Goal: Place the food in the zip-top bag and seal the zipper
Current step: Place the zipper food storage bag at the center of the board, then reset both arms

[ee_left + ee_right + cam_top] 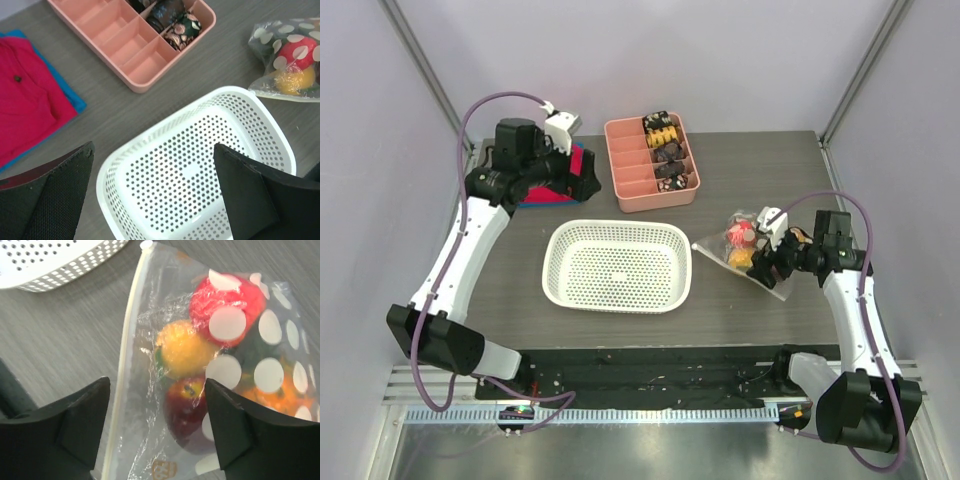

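The zip-top bag (745,250) lies flat on the table to the right of the white basket, dotted side up, with the food inside. Through the plastic I see a bright red apple (227,295), an orange-yellow peach (182,350), a dark red apple (187,405) and an orange pineapple (272,392). The zipper (127,350) runs as one pale straight strip along the bag's left edge. My right gripper (157,390) hovers open just above the bag, one finger on each side of the dark apple and the zipper end. My left gripper (154,150) stands wide open and holds nothing, high at the back left.
A white perforated basket (616,226) sits mid-table with nothing in it. Behind it stands a pink divided tray (650,200) with rolled-up cloths, mostly dark, in its right-hand compartments. A folded red and blue cloth (30,85) lies at the back left under the left gripper.
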You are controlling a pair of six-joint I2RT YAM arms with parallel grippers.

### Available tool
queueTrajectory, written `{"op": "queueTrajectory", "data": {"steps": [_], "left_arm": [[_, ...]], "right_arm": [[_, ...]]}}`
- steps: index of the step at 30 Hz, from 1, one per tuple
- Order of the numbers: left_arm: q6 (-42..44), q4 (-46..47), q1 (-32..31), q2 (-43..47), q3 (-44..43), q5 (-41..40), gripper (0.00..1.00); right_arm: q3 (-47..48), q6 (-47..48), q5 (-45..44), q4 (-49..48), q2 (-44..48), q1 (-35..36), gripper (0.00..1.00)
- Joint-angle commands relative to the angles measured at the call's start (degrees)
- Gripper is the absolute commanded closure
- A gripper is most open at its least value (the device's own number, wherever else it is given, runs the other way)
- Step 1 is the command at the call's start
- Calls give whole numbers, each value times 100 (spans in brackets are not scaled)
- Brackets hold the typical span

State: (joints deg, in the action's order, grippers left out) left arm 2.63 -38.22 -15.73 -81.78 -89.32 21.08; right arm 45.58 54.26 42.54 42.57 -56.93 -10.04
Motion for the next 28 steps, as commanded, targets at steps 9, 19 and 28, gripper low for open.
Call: {"op": "queueTrajectory", "data": {"steps": [9,19,28], "left_arm": [[-219,-1873,1299,30,-341,1153,0],[773,-2428,2038,785,906,99,0],[1020,-2243,2030,1296,1295,-227,0]], "right_arm": [[1646,-3847,230,-291,314,38,2],[1559,-4802,-1661,-301,41,38,1],[1260,-4697,-1697,-267,270,72,0]]}}
